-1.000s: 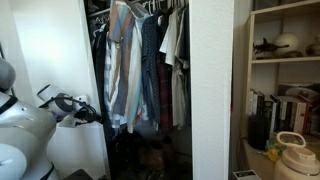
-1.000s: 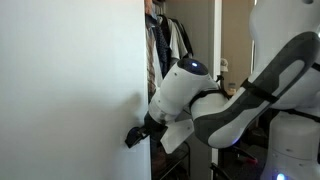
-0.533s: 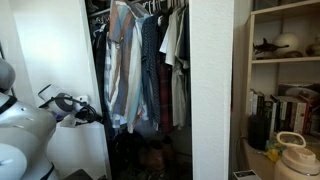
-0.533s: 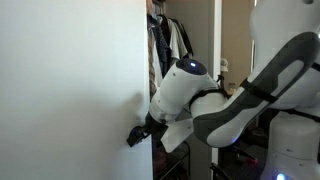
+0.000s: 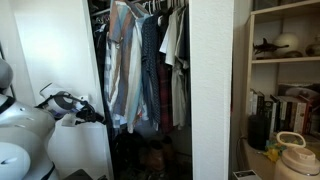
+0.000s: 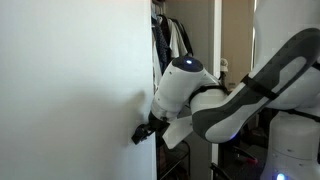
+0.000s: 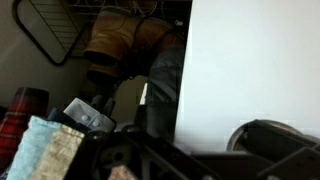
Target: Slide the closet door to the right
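1. In an exterior view the closet door (image 5: 60, 70) stands on the 9 o'clock side of the picture, a tall white panel whose free edge faces the open closet; its recessed pull cannot be made out
2. The gripper (image 5: 98, 115) sits at about 8 o'clock, low down and right at that free edge; in both exterior views it appears to touch the door's edge (image 6: 141, 134), but the jaws are too dark and small to tell how far apart they stand or whether they clasp anything
3. Toward 12 o'clock the hanging clothes (image 5: 140, 60) are fully exposed, so the opening is wide and most of the door's travel looks undone
4. At 3 o'clock from the clothes stands the narrow white panel (image 5: 210, 90), the likely end of the door's run, with the bookshelf (image 5: 285, 100) beyond it
5. Judgement: contact is made and the push rightward is at its beginning; nearly the whole slide is left
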`<control>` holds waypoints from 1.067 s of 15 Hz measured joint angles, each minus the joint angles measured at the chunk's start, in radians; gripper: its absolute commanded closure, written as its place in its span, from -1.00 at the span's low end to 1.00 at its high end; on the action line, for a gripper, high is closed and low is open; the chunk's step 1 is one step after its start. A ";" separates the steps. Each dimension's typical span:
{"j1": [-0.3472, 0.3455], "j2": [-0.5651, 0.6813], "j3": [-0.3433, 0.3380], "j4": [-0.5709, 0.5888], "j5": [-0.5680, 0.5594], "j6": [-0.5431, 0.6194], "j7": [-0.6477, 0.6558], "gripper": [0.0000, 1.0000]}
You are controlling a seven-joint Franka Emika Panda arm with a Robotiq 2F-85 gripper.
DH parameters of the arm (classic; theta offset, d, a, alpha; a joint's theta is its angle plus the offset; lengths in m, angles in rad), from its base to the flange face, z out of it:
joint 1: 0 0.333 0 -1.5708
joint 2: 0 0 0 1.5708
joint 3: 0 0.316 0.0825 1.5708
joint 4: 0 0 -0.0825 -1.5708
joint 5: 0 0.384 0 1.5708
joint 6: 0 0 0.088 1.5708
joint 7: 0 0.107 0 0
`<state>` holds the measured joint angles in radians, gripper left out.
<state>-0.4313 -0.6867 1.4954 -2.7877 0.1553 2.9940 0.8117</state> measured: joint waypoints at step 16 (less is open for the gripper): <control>0.149 -0.134 -0.173 -0.001 -0.017 -0.323 0.002 -1.00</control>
<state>-0.2820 -0.8208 1.3228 -2.7889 0.1382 2.6713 0.8135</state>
